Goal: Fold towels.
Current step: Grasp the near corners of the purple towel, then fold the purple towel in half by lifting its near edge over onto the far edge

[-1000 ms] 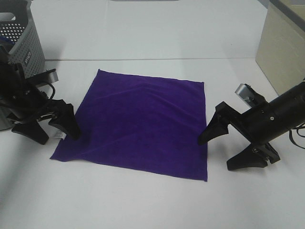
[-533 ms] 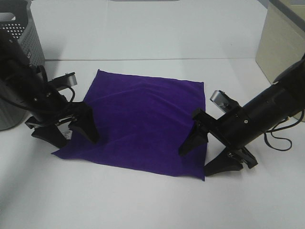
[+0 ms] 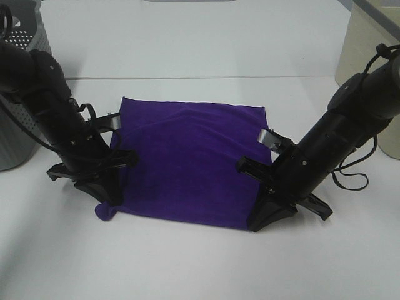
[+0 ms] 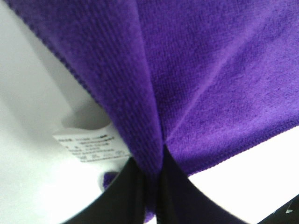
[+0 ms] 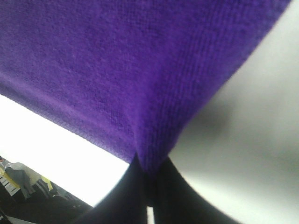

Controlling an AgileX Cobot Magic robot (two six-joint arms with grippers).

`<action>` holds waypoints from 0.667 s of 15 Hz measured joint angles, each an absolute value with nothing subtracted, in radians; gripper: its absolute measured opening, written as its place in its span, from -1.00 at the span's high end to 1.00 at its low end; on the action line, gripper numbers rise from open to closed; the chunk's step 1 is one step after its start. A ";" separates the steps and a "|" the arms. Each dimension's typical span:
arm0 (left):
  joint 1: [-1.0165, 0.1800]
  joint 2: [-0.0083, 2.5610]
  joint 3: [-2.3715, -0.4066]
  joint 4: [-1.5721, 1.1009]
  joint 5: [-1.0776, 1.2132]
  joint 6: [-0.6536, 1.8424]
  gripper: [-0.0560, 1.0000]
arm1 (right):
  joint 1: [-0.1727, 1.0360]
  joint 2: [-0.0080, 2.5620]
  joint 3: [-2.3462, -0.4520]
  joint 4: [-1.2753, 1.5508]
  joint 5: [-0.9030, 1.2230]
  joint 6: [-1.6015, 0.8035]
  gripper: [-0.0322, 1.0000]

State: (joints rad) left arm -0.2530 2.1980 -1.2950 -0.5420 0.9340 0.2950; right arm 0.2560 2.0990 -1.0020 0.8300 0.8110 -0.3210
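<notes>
A deep purple towel (image 3: 187,162) lies spread on the white table, its near edge drawn up at both front corners. My left gripper (image 3: 105,201) is shut on the near left corner, and a small tuft of cloth pokes out below its tips. In the left wrist view the towel (image 4: 196,74) bunches into the closed jaws, with a white tag (image 4: 91,149) beside them. My right gripper (image 3: 259,224) is shut on the near right corner. The right wrist view shows the towel (image 5: 121,70) pinched to a point between the black fingers (image 5: 124,196).
A grey perforated basket (image 3: 19,81) stands at the far left behind the left arm. A beige box (image 3: 369,56) sits at the far right edge. White table (image 3: 187,269) stretches in front of the towel and behind it.
Both arms swung inward and down onto the towel's front corners. Both grippers went from open to shut on the cloth, and the towel's near edge has bunched up.
</notes>
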 joint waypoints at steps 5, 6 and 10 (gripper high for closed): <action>-0.261 2.175 -1.291 -0.521 0.943 0.303 0.88 | 0.257 2.075 -1.001 0.806 0.809 -0.328 0.89; -0.265 2.162 -1.286 -0.506 0.943 0.303 0.88 | 0.259 2.048 -0.999 0.787 0.791 -0.328 0.89; -0.268 2.048 -1.280 -0.492 0.937 0.268 0.89 | 0.264 1.897 -0.998 0.728 0.774 -0.328 0.89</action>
State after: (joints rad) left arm -0.2680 2.0480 -1.2800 -0.4920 0.9370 0.2680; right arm 0.2640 1.8970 -0.9980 0.7280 0.7740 -0.3280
